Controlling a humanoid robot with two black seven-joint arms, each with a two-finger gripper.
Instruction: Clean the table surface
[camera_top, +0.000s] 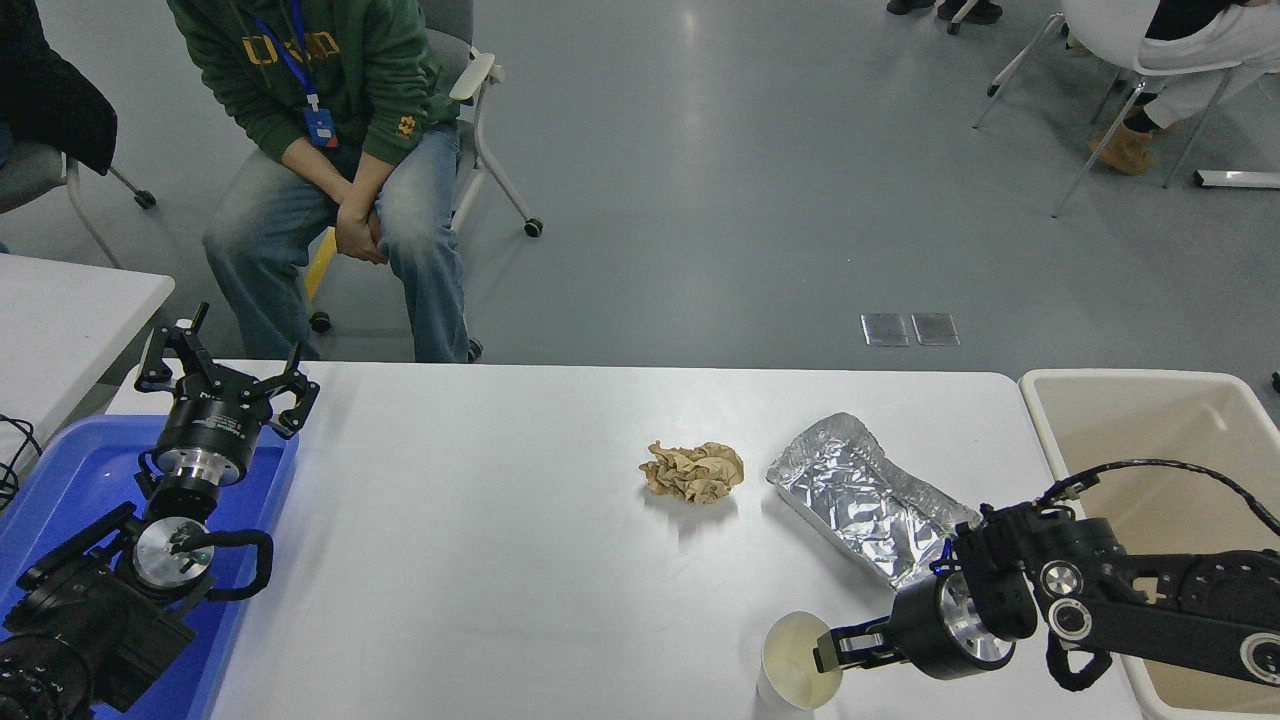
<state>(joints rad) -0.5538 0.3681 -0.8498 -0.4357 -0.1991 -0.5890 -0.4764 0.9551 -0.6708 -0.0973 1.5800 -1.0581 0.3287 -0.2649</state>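
I am picking up the trash to clean the bench (480, 560), and right now my right hand (838, 648) is at the rim of the paper cup (797, 672) near the front edge; its fingers look set on that rim, but I cannot tell if they are squeezed tight yet. The brown paper ball (694, 471) and the foil tray (865, 497) lie in the middle and toward the right edge. My left hand (222, 385) rests spread wide over the blue bin (70, 470) at the left edge. Next I think I must pinch the cup well and carry it to the beige bin (1150, 420) past the right edge.
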